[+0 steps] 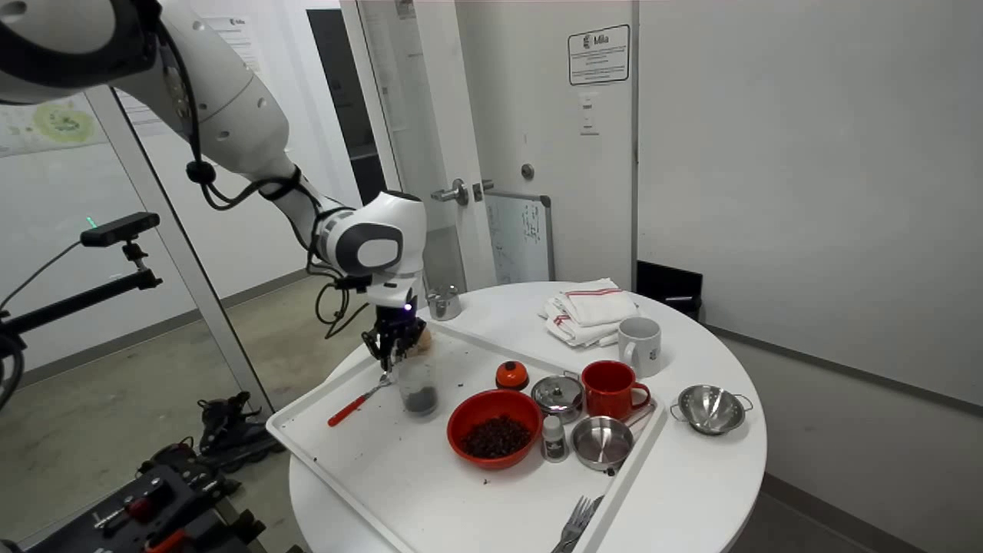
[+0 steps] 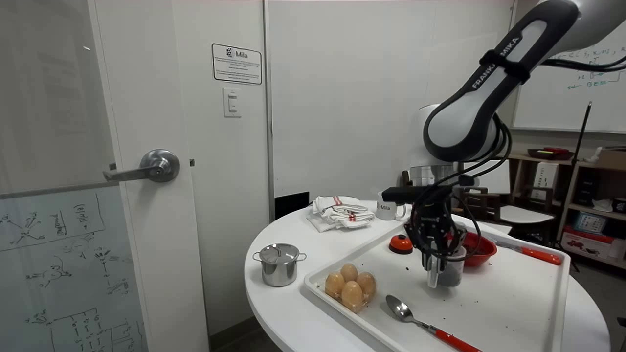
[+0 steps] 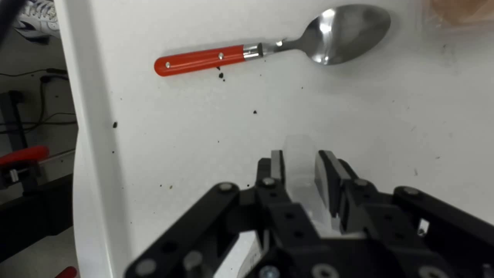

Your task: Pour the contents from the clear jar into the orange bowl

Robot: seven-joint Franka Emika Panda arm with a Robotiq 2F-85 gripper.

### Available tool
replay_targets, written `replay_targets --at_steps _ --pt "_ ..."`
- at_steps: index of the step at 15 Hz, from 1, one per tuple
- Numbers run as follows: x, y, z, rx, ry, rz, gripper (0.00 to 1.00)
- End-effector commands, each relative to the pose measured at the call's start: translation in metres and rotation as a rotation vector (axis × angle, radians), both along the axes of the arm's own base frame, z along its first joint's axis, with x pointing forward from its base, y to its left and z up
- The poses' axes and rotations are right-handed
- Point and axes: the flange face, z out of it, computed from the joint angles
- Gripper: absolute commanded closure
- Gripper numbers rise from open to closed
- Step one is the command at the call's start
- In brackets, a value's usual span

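Observation:
The clear jar (image 1: 419,389) stands upright on the white tray (image 1: 369,480), with dark contents low down. It also shows in an exterior view (image 2: 451,275), partly behind my fingers. My gripper (image 1: 390,359) is beside the jar, pointing down. In the wrist view my gripper (image 3: 300,162) is narrowed on the jar's see-through handle, which fills the gap between the pads; the jar body is mostly hidden by the gripper there. The orange bowl (image 1: 491,463) sits close to the jar with dark bits inside. In an exterior view the bowl (image 2: 481,256) is partly behind the gripper.
A red-handled spoon (image 3: 343,34) and a pack of eggs (image 2: 350,288) lie near the gripper. Around the bowl stand an orange bell (image 1: 511,375), a lidded steel pot (image 1: 558,395), a shaker (image 1: 554,442), a steel pan (image 1: 603,442) and a red cup (image 1: 608,390).

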Motion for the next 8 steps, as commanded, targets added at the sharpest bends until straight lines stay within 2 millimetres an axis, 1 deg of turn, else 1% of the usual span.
replay_targets --at_steps 1,3,5,7,8 --pt "-0.012 0.017 0.063 0.016 -0.1 0.107 0.88" --pt "-0.018 0.015 0.1 0.055 -0.163 0.161 0.88" --pt "-0.023 0.002 0.129 0.107 -0.212 0.181 0.88" --pt "-0.03 -0.016 0.149 0.174 -0.257 0.182 0.88" --pt "-0.034 -0.027 0.154 0.225 -0.277 0.18 0.88"
